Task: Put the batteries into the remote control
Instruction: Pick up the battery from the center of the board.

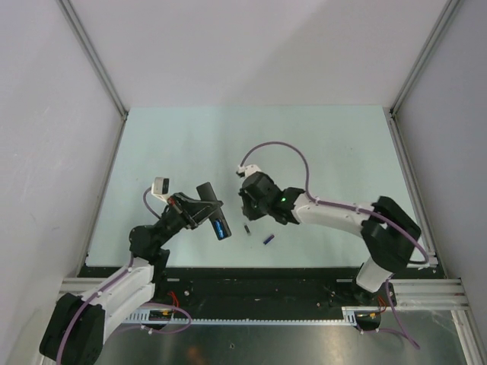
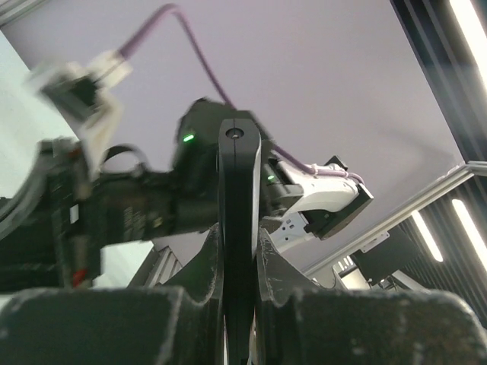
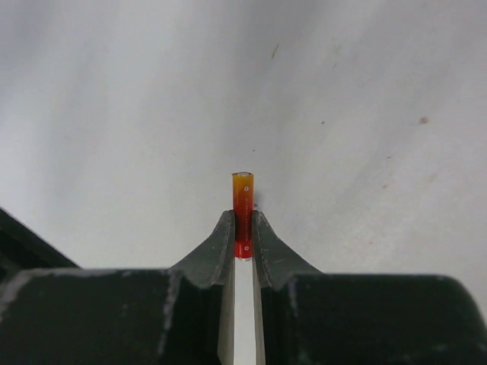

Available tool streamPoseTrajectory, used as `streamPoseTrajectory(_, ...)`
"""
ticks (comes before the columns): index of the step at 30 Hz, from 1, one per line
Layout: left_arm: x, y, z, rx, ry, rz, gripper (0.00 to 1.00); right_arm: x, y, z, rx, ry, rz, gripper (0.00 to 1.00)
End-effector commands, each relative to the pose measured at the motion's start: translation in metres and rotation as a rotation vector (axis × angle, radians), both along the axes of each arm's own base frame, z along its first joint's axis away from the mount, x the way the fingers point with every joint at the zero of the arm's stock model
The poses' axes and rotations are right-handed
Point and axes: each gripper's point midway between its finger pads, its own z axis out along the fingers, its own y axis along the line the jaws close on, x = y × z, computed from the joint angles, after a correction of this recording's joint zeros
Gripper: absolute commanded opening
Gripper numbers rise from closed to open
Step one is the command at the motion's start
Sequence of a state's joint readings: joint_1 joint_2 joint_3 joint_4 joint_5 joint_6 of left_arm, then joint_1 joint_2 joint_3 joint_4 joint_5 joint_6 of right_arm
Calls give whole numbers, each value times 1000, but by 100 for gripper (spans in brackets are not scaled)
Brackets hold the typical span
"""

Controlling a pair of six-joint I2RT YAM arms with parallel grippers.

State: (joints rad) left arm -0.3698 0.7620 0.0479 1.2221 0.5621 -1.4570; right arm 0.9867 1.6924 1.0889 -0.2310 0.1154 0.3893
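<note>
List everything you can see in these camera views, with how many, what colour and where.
remote control: one, black, raised over the table, clamped in the left jaws
blue batteries: two, blue; one at the remote's near end, one lying on the table
red-orange battery: one, red-orange, gripped between the right jaws
small dark cylinder: one, colour unclear, just below the right jaws in the top view; may be that same battery, cannot tell
table: one, pale green
left arm: one, black and white, jaws shut on the remote control
right arm: one, black and white, jaws shut on the red-orange battery
</note>
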Motion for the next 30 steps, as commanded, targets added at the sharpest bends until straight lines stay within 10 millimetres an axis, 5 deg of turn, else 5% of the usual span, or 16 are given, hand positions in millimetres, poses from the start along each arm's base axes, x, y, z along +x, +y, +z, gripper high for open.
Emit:
streamPoseTrajectory(1, -3, 3, -36, 46, 46, 15, 0, 17, -14, 58, 94, -74, -77, 0)
streamPoseTrajectory(5, -1, 2, -42, 57, 65, 15, 0, 40, -53, 46, 0, -80, -176, 0)
streamPoseTrajectory(9, 3, 1, -48, 66, 91, 24, 0, 46, -81, 12, -111, -34, -224, 0)
streamPoseTrajectory(20, 7, 0, -55, 77, 120, 25, 0, 48, -94, -51, -254, 47, -249, 0)
streamPoseTrajectory(25, 8, 1, -60, 77, 142, 31, 0, 46, -97, -57, -280, 52, -259, 0)
streamPoseTrajectory(30, 8, -1, -61, 85, 151, 21, 0, 43, -100, -56, -287, 64, -260, 21)
